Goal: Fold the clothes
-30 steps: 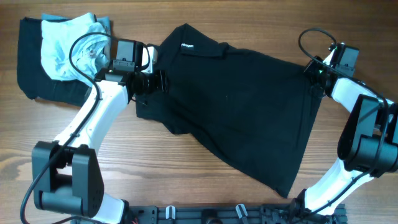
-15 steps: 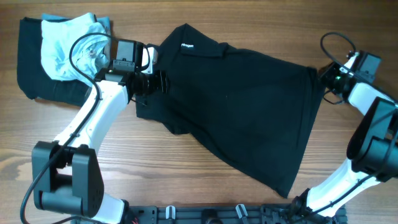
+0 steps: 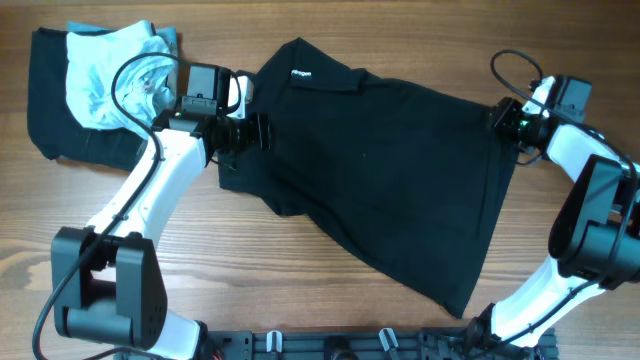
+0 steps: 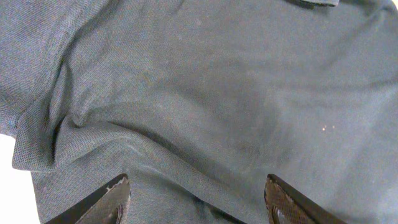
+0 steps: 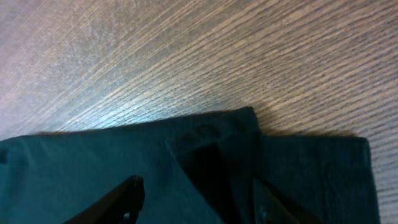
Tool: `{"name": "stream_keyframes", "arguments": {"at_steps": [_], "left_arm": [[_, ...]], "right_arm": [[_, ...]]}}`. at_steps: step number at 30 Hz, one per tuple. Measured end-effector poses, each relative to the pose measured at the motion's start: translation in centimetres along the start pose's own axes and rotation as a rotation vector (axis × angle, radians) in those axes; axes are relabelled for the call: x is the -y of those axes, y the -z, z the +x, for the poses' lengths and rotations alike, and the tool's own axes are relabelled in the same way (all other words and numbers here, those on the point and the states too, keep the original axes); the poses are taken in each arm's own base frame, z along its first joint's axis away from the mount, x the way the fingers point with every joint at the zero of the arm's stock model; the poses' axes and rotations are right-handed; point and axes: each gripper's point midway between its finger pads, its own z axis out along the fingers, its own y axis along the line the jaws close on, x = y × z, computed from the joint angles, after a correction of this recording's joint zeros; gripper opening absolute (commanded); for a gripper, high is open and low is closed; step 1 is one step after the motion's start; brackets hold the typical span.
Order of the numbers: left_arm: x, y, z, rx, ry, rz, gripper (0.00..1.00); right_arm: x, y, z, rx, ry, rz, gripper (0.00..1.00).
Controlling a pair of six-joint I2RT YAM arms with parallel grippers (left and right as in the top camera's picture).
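Note:
The clothes, a black polo shirt (image 3: 390, 180), lie spread across the middle of the table, with the collar and small white neck label (image 3: 300, 73) at the back left. My left gripper (image 3: 255, 132) rests over the shirt's left sleeve. In the left wrist view its fingers (image 4: 115, 200) stand wide apart and open, with a soft ridge of cloth (image 4: 186, 168) between them. My right gripper (image 3: 505, 118) is at the shirt's back right hem corner. Its fingertips (image 5: 127, 198) are apart and open above that folded corner (image 5: 217, 143).
A pale blue and white garment (image 3: 110, 75) lies on a dark cloth (image 3: 50, 125) at the far left. Bare wood (image 5: 186, 56) shows beyond the shirt's corner. Both arm bases and a black rail (image 3: 350, 345) sit along the front edge.
My right gripper has opened and let go of the hem corner, swung out to the right and come back to the corner. The left jaws have spread a little wider.

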Motion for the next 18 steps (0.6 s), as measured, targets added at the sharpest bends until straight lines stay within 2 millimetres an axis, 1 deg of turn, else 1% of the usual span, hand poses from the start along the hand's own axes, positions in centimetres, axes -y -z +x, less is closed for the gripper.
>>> {"name": "stream_keyframes", "arguments": {"at_steps": [3, 7, 9, 13, 15, 18], "left_arm": [[0.0, 0.0, 0.0, 0.000, 0.000, 0.000, 0.70], [0.0, 0.0, 0.0, 0.000, 0.000, 0.000, 0.72], [0.0, 0.0, 0.0, 0.000, 0.000, 0.000, 0.73], [0.0, 0.0, 0.0, 0.000, 0.000, 0.000, 0.73], [0.0, 0.0, 0.0, 0.000, 0.000, 0.000, 0.73], [0.0, 0.0, 0.0, 0.000, 0.000, 0.000, 0.73]], "right_arm": [[-0.5, 0.0, -0.3, -0.002, 0.018, 0.035, 0.61], [-1.1, 0.5, -1.2, 0.020, 0.043, 0.084, 0.61], [-1.2, 1.2, -1.8, 0.042, 0.054, 0.112, 0.62], [-2.3, 2.7, -3.3, 0.103, 0.092, 0.135, 0.61], [-2.8, 2.9, -3.5, 0.112, 0.102, 0.139, 0.61], [-3.7, 2.6, -3.1, 0.114, 0.130, 0.157, 0.59]]}}
